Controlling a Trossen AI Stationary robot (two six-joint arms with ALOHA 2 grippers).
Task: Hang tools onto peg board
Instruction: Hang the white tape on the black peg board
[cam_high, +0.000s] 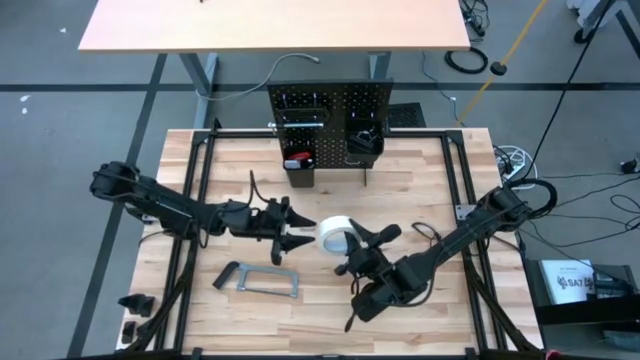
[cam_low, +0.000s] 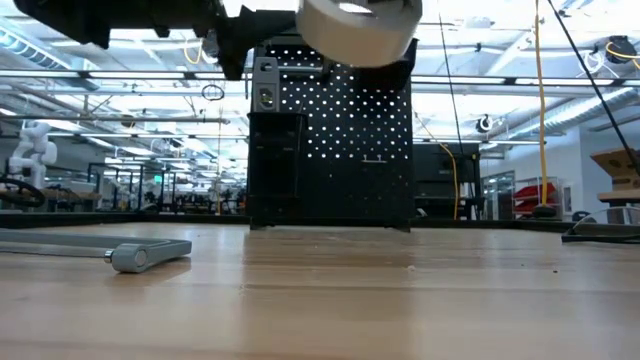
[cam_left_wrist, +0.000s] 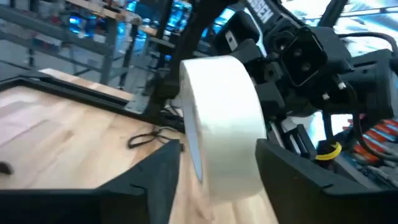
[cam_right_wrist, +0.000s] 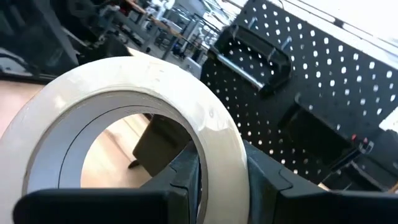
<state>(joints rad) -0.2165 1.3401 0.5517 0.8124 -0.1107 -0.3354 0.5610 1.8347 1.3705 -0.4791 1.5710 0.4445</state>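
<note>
A light wooden butcher-block table (cam_high: 420, 170) is seen from above. The black peg board (cam_high: 330, 110) is stood upright at its far edge. A grey hacksaw is laid flat near the front left; small dark pieces (cam_high: 135, 302) are placed at the left edge.

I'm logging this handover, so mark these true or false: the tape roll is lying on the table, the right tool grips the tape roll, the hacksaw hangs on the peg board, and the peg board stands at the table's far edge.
1. The white tape roll lies on the table. False: the low view shows it held up in the air.
2. The right tool grips the roll's wall. True.
3. The grey hacksaw hangs on the peg board. False: it lies on the table.
4. The peg board stands at the far edge. True.
</note>
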